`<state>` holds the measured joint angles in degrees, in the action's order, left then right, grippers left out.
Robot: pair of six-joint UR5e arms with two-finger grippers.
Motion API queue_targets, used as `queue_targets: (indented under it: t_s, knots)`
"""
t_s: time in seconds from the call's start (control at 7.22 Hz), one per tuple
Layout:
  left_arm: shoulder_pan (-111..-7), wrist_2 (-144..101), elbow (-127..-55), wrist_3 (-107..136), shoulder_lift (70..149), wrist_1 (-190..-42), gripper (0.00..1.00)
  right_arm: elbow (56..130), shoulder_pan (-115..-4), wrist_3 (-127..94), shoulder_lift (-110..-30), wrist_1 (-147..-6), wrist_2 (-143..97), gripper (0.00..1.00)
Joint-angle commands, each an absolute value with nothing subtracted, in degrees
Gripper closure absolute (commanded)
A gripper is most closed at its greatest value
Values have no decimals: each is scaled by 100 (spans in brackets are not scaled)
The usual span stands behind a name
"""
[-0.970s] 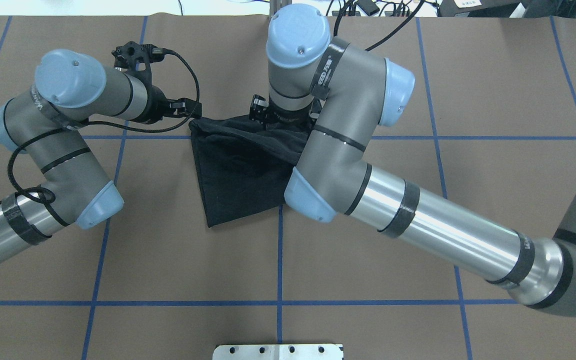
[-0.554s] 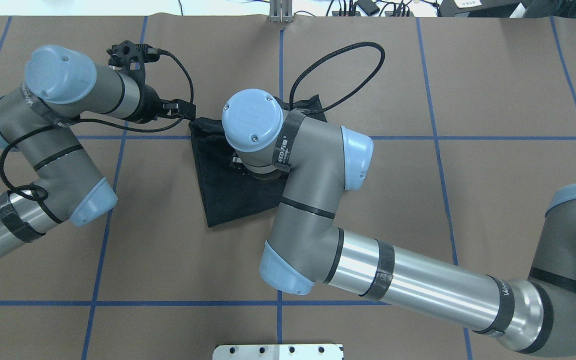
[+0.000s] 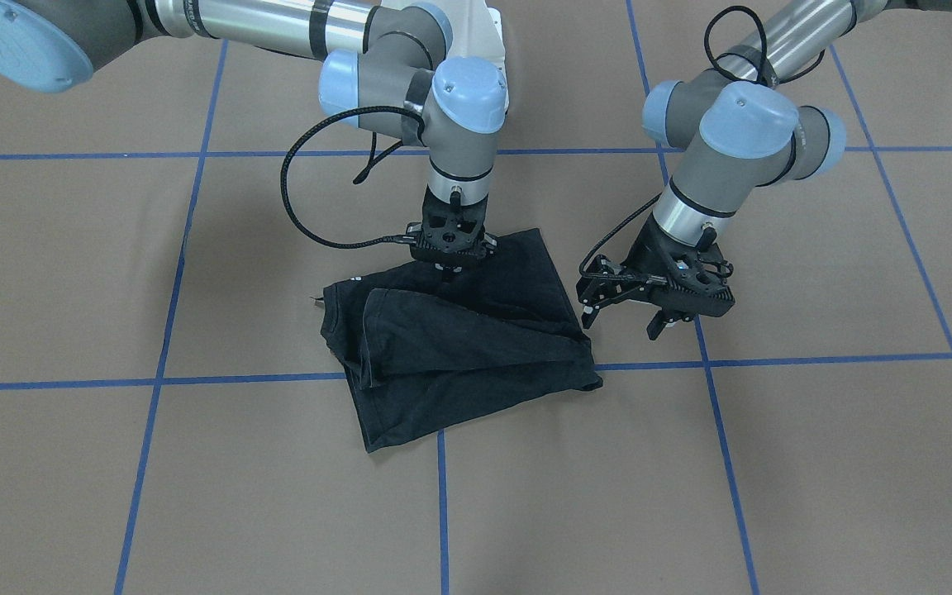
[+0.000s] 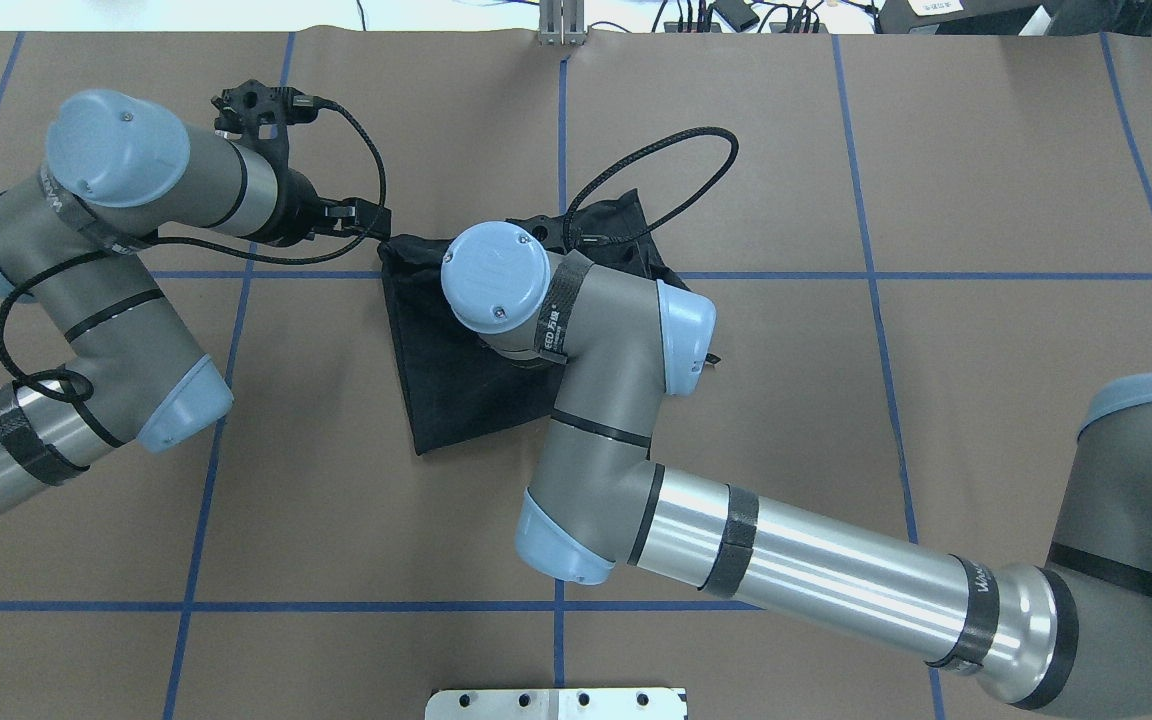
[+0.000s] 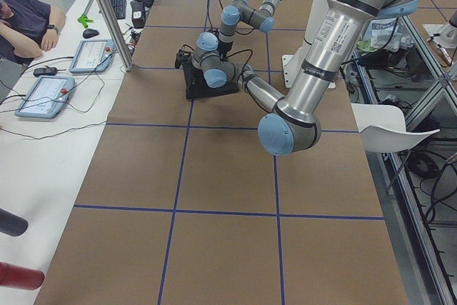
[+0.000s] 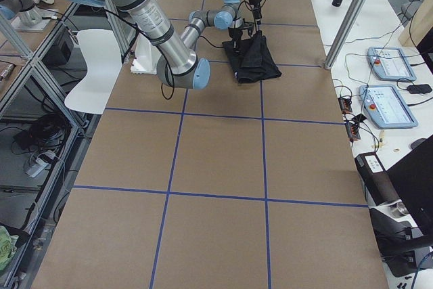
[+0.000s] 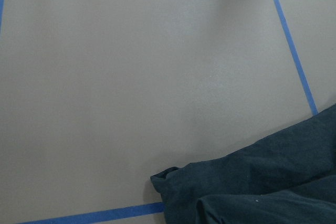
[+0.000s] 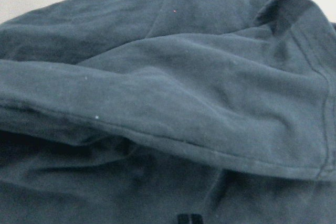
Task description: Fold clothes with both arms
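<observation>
Shirt (image 3: 459, 347) folded, mid-table, long axis roughly parallel to far edge. Right fingers (image 3: 445, 274) pinch its fold; left fingers (image 3: 656, 325) spread, empty.

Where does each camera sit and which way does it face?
Front-facing: across the table, facing the robot; left arm, right arm.
Overhead: behind the robot, looking down; both arms.
Exterior left: table's left end; left arm nearest.
Exterior right: opposite end; right arm nearest.
Left wrist: down at table, T-shirt corner; no robot part.
Right wrist: close on its folds.
All share the T-shirt.
</observation>
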<state>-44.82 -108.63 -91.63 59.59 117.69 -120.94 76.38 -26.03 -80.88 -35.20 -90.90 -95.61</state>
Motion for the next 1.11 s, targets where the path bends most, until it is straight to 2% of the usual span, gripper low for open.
queue_targets:
  t_s: [0.0, 0.14, 0.55, 0.97]
  knots:
    - [-4482, -10872, -9211, 5959, 11742, -12094, 0, 7156, -2794, -8060, -3358, -8851, -9475, 100]
    - [-4482, -10872, -9263, 5959, 11716, -12094, 0, 6963, -2978, -7938, -3270, -8694, -9370, 100]
    - [-4482, -11030, -9456, 5968, 11558, -12094, 0, 5672, -3592, -7473, -2849, -7754, -9378, 100]
    - [-4482, -11030, -9466, 5968, 11558, -12094, 0, 5405, -3876, -6926, -2681, -7340, -9378, 100]
